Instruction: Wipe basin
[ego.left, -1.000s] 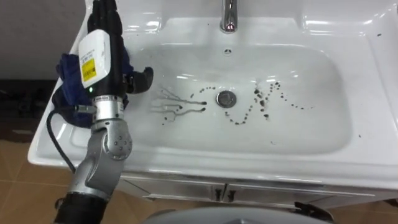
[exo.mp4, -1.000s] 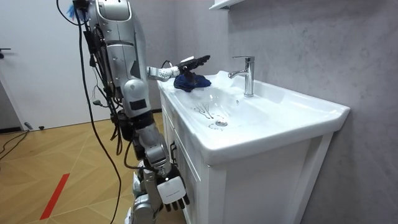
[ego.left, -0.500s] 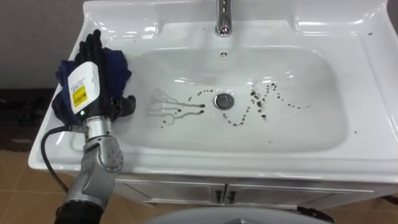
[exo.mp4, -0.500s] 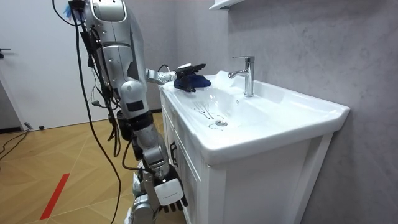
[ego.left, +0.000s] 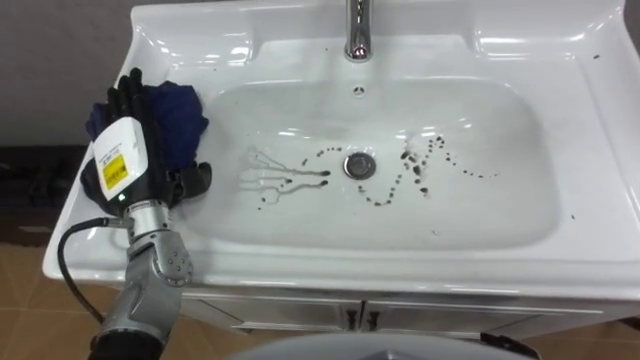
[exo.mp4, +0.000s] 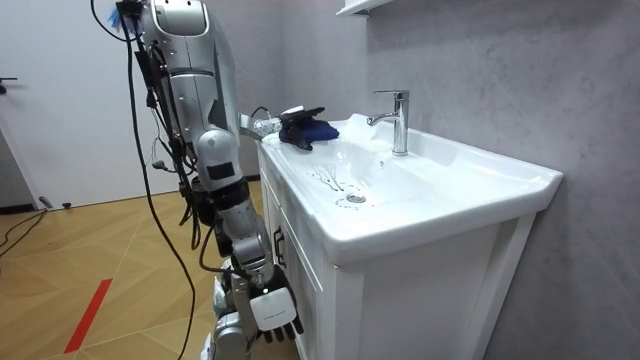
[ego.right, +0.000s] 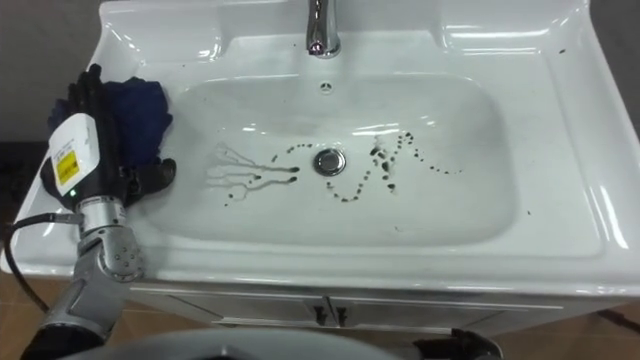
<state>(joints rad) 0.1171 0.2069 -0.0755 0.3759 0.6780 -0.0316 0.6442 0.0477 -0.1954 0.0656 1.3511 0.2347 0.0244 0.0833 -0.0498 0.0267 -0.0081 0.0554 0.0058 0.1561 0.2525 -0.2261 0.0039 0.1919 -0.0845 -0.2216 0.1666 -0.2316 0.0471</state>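
Far left of the drain (ego.left: 361, 163), on the basin (ego.left: 400, 268) rim, my left hand (ego.left: 125, 160) lies straight-fingered on the blue cloth (ego.left: 180, 108), wrist low and forearm rising from below. I'd close on the cloth, then drag it rightward through the dark marks (ego.left: 418, 165) around the drain, pressing evenly. My right hand (exo.mp4: 272, 312) hangs well below the drain.

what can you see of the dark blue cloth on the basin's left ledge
The dark blue cloth is soft fabric, crumpled into a loose heap, not spread flat. It lies on the left ledge of the white basin, beside the bowl and apart from the dark stains in it. The robot's left hand rests on top, fingers straight over its left part; its right part bulges out uncovered.
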